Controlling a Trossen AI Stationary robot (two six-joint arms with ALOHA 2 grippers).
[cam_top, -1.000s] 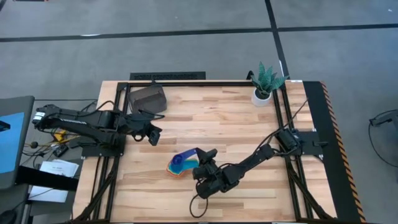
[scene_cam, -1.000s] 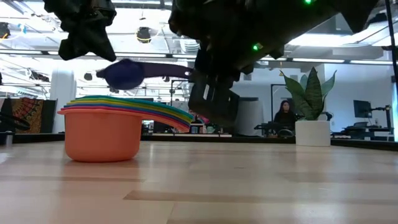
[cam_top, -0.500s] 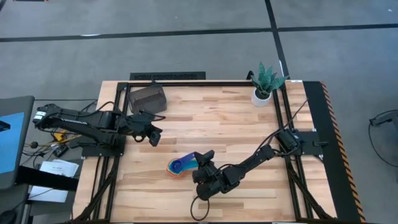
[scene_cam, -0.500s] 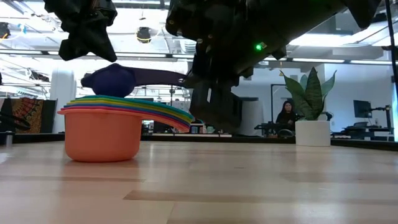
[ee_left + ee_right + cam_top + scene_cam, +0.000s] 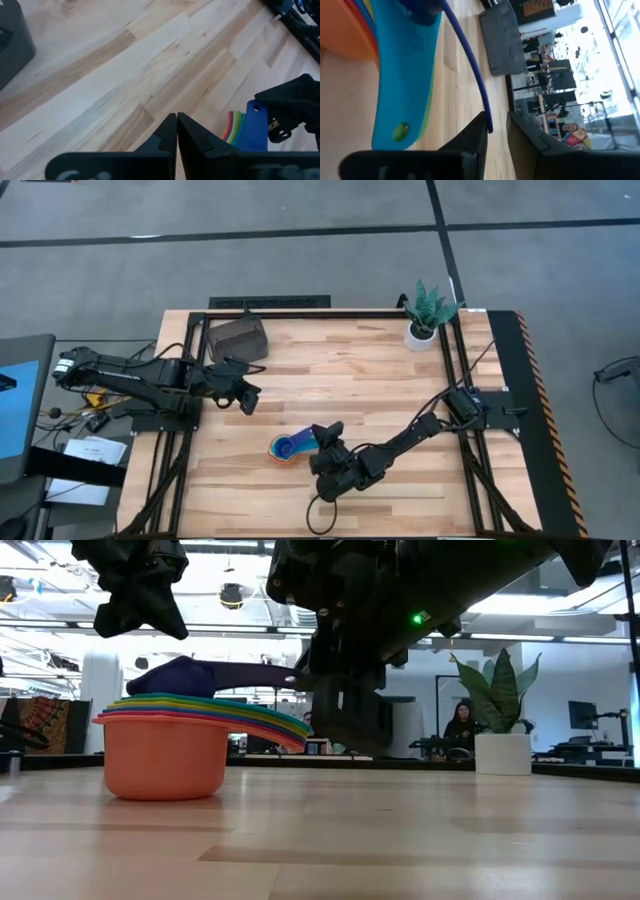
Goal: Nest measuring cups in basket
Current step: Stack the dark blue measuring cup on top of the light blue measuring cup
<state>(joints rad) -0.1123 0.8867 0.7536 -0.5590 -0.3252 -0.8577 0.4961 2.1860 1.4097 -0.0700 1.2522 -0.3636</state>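
Note:
A nested stack of measuring cups (image 5: pixel 284 448) stands on its orange bottom cup (image 5: pixel 160 758) near the table's near middle. The handles fan out in rainbow colours (image 5: pixel 234 128). The dark blue cup (image 5: pixel 178 678) sits on top with its bowl sunk into the stack. My right gripper (image 5: pixel 325 436) is just right of the stack, opening at that cup's handle. My left gripper (image 5: pixel 249 401) hovers shut above the table's left part, clear of everything. The dark grey basket (image 5: pixel 238 338) rests on its base at the far left. My right gripper is letting go of the dark blue cup at the free end of its flat handle (image 5: pixel 487 120), the two fingers (image 5: pixel 476 141) opening. The fingers come roughly level from the table's right side, along the handle. The handle (image 5: pixel 262 673) stays about level above the other handles while the bowl lies in the stack.
A white pot with a green plant (image 5: pixel 424 320) stands at the table's far right corner. Black frame rails (image 5: pixel 460 380) run along the left and right sides. Bare wood lies between the stack and the basket. A person (image 5: pixel 462 728) sits far behind the table.
My right gripper has moved down and toward the table's left, carrying the dark blue cup from above and right of the stack until its bowl sank into the top cup. The stack itself has stayed put.

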